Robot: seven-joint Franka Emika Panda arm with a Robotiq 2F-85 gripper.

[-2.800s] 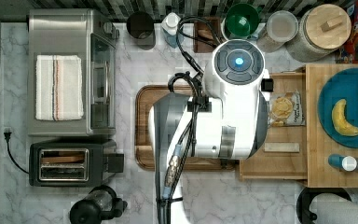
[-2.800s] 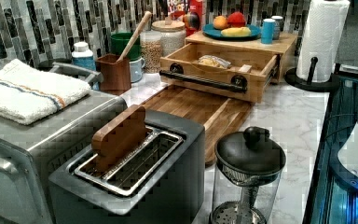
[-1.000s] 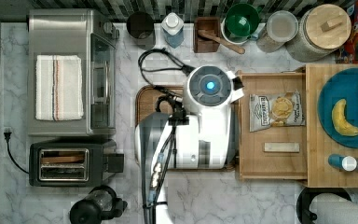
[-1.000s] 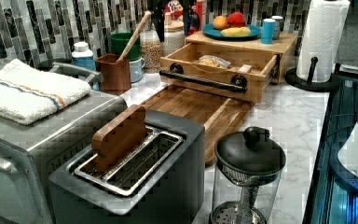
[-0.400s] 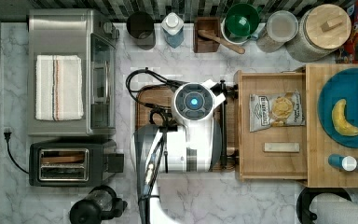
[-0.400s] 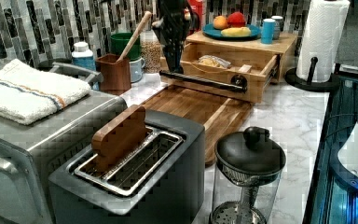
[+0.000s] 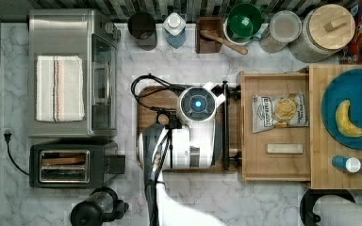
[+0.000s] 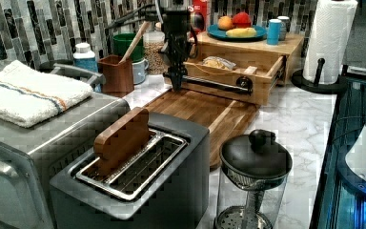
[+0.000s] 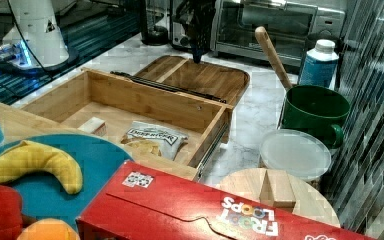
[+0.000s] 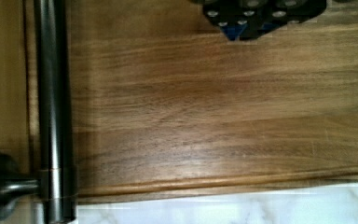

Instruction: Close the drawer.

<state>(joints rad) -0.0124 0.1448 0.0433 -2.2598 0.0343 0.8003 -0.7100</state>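
Poised at the handle of the open drawer (image 7: 273, 165).

Hanging from the arm with the tool (image 8: 175, 80) pointed straight down, low over the dark brown board (image 7: 156, 101) on the marble tabletop (image 7: 188, 70), just beside the black bar handle (image 7: 226, 123) near its far end in the left view; clenched, but cannot tell whether touching the bar. Looking down from the wrist at the board's grain with the handle running along one edge. Showing the drawer extended well out from under the butcher-block top (image 7: 321, 175), toward the top view's left, front edge over the board's rim, with a chip bag (image 7: 279, 111) and a small wooden block (image 7: 284, 149) apart on its plank floor.
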